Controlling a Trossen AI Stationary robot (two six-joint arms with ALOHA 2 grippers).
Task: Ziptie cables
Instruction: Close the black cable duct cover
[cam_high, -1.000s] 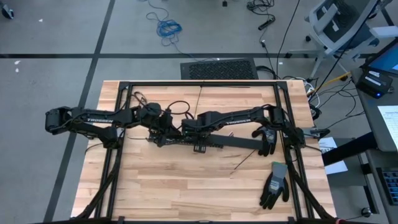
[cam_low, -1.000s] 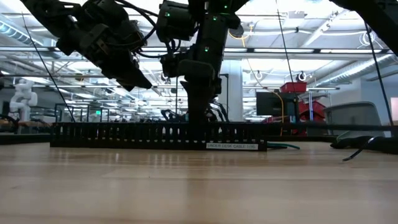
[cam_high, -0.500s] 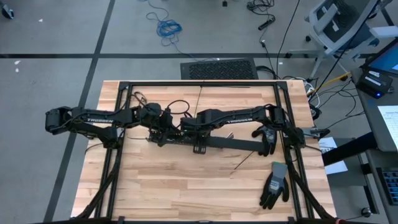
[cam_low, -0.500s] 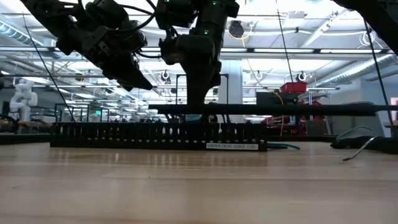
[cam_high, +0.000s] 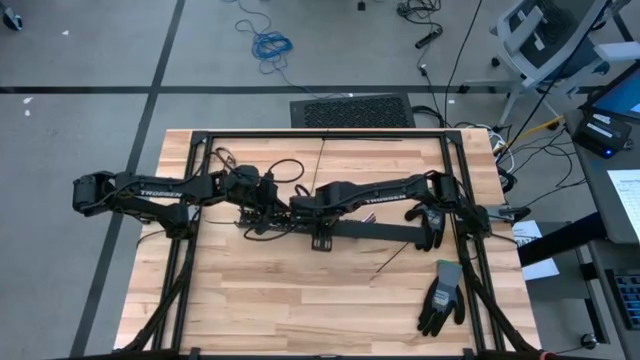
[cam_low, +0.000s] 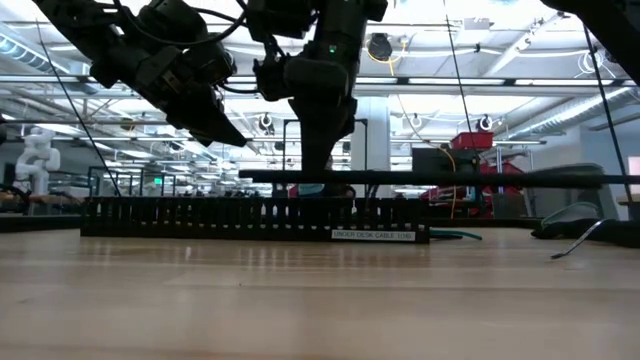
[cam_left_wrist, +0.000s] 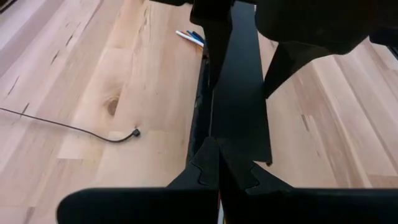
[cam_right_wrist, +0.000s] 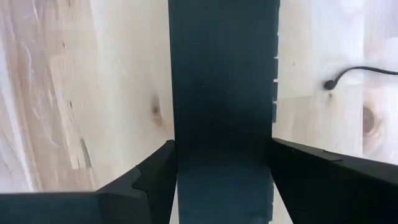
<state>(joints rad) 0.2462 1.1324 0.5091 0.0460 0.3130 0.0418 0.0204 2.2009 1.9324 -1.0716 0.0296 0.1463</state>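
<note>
Near the table's (cam_high: 300, 300) front right corner lies a grey-and-black glove (cam_high: 441, 296). A little farther in, a thin black zip-tie strip (cam_high: 390, 261) lies slantwise on the bare wood. Past that, across the middle of the table, a long black slotted cable tray (cam_low: 200, 218) runs from left to right, with a small label on its front face. At the tray's right end a green wire of the cables (cam_low: 455, 236) lies on the wood. The left wrist view shows blue and white ends just beside the tray's long side. A second, dark glove (cam_high: 428, 226) lies by the tray's right end. The right claw (cam_right_wrist: 221, 158) reaches in from the table's right edge and grips a long flat black cover (cam_low: 480, 178). One finger is on each long edge, and the cover is held level and clear above the tray. The left claw (cam_left_wrist: 219, 163) comes from the left edge and hangs over the same cover's left part with its fingers closed together, holding nothing that shows. Beside the tray a loose black cord with a small plug (cam_left_wrist: 134, 132) lies on the wood. Beyond the table's far edge, a coiled blue cord (cam_high: 270, 44) lies on the grey floor.
</note>
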